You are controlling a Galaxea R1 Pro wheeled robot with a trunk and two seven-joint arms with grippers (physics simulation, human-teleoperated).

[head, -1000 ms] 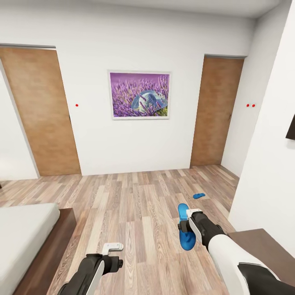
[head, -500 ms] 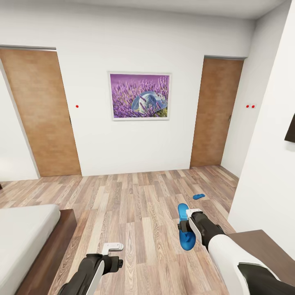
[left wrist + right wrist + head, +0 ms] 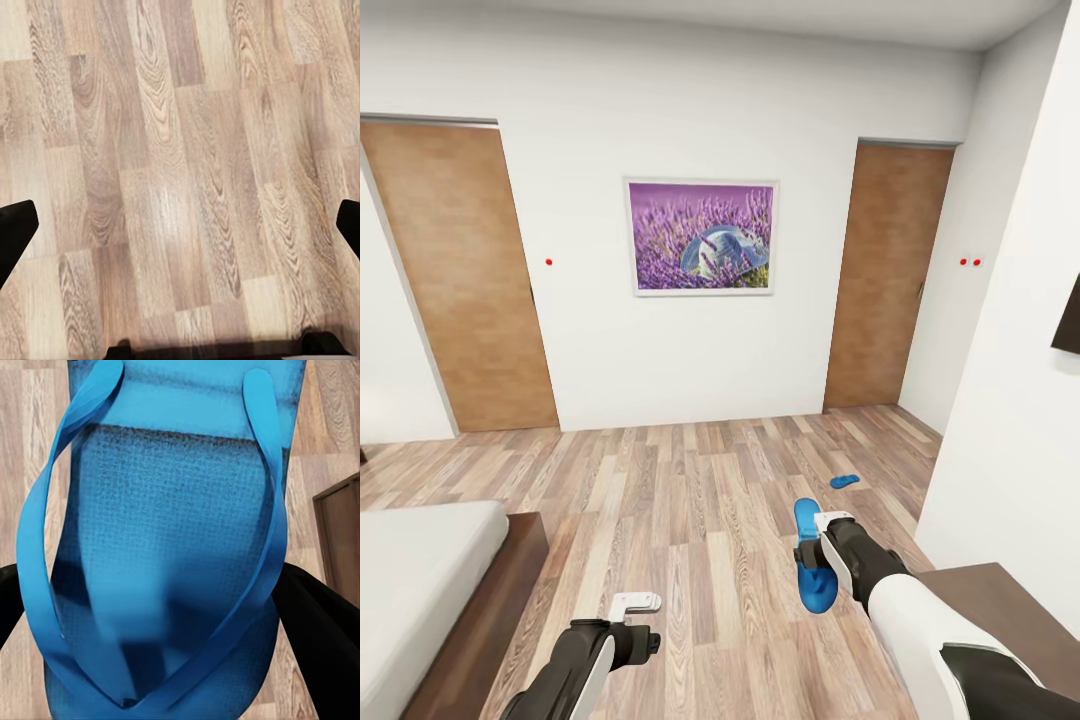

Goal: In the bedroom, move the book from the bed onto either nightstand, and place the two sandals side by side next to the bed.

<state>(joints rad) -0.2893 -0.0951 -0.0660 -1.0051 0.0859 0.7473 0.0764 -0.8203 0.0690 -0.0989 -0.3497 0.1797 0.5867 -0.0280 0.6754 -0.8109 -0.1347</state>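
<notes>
My right gripper (image 3: 809, 558) is shut on a blue sandal (image 3: 812, 562), held above the wooden floor at the lower right; in the right wrist view the sandal (image 3: 161, 547) hangs between the dark fingers (image 3: 322, 637) with its straps facing the camera. A second blue sandal (image 3: 845, 480) lies on the floor farther off, near the right wall. A corner of the off-white bed (image 3: 410, 590) with its dark wood frame shows at the lower left. My left gripper (image 3: 635, 625) hangs open over bare floor, its fingertips (image 3: 16, 232) wide apart. The book and nightstand are out of view.
Two brown doors (image 3: 460, 280) (image 3: 887, 275) flank a purple framed picture (image 3: 701, 236) on the far wall. A white wall (image 3: 1020, 400) closes the right side, and a dark wooden surface (image 3: 1010, 610) sits beside my right arm. Wooden floor (image 3: 690, 500) stretches ahead.
The whole view has shifted slightly, so the camera has moved a little. The grippers and the held sandal keep the same pose.
</notes>
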